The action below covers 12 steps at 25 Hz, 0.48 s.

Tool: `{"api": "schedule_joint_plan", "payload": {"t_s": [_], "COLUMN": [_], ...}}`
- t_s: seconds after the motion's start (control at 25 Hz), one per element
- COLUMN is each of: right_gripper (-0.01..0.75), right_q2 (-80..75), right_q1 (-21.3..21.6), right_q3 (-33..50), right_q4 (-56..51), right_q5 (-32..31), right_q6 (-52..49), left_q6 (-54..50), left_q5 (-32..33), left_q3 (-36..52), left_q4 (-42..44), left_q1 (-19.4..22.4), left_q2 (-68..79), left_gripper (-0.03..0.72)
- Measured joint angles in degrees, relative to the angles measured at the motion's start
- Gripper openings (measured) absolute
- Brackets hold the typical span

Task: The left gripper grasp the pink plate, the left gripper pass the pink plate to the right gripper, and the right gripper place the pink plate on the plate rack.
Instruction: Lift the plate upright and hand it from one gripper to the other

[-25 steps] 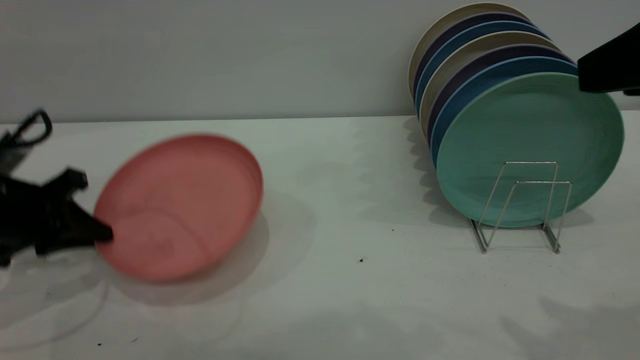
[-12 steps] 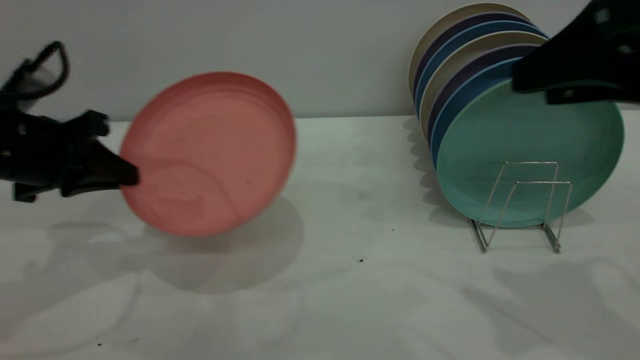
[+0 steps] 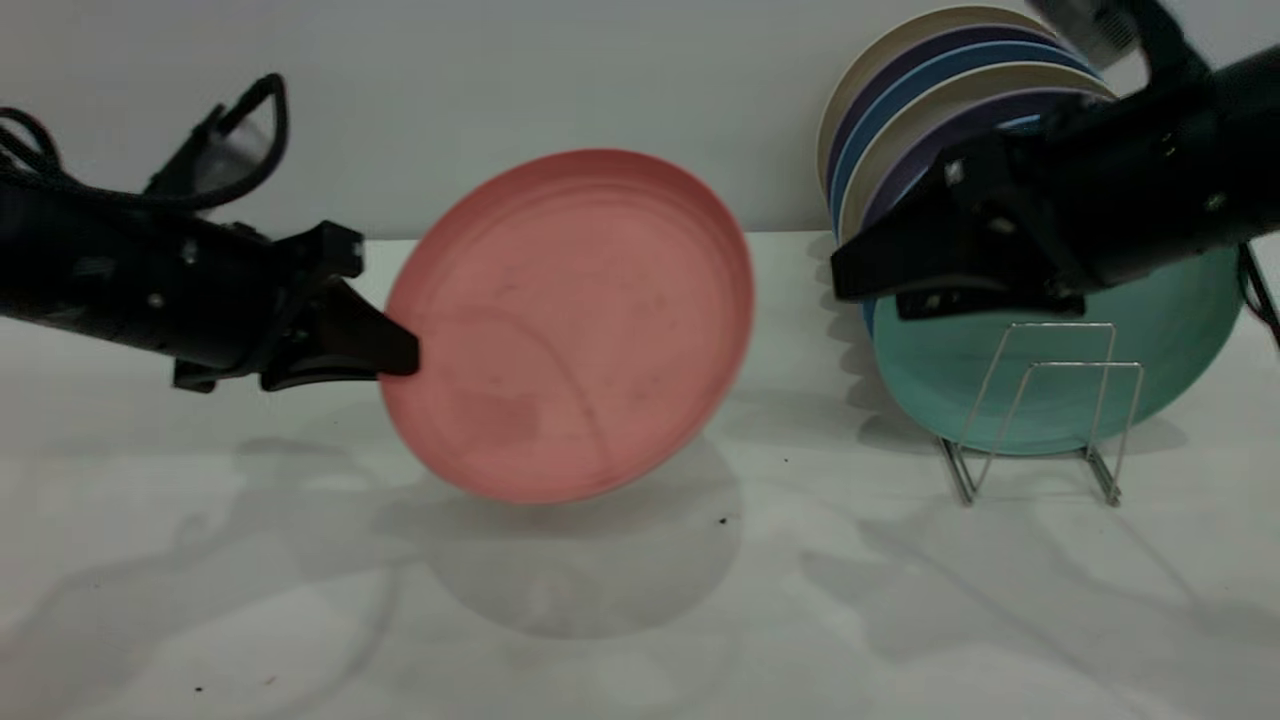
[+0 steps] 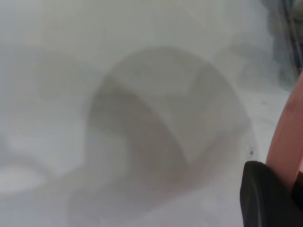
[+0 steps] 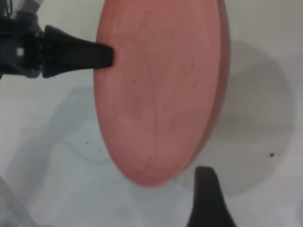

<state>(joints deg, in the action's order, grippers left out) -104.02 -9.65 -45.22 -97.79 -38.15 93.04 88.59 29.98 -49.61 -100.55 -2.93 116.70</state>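
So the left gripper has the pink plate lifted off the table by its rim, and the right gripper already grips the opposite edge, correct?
Not quite. In the exterior view the right gripper is near the pink plate but apart from it, not gripping its edge. The left gripper does hold the rim, plate lifted off the table.

The exterior camera stands raised in front of the counter (image 3: pixel 640 600), looking down at it, facing the back wall (image 3: pixel 500 90), and takes in both arms. The left wrist camera sits close behind the left tool (image 4: pixel 265 201) and looks past it down on the counter; the picture is soft, so probably only the pink plate (image 4: pixel 286 137) edge shows beside it. The right wrist camera looks beyond the right tool (image 5: pixel 206 201) at the pink plate and, behind it, the left tool, which all views share.
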Motion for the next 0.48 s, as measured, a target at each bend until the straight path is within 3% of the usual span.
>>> {"api": "schedule_joint_plan", "payload": {"t_s": [0.48], "right_gripper": [0.517], "right_q2": [-2.5], "right_q1": [-0.1], "right_q3": [-0.4], "right_q4": [-2.8], "right_q5": [-2.5], "right_q6": [0.3], "left_q6": [-1.3], "left_q5": [1.1], "left_q3": [-0.1], "left_q4": [0.0], "left_q1": [-5.6], "left_q2": [0.0], "left_gripper": [0.012]}}
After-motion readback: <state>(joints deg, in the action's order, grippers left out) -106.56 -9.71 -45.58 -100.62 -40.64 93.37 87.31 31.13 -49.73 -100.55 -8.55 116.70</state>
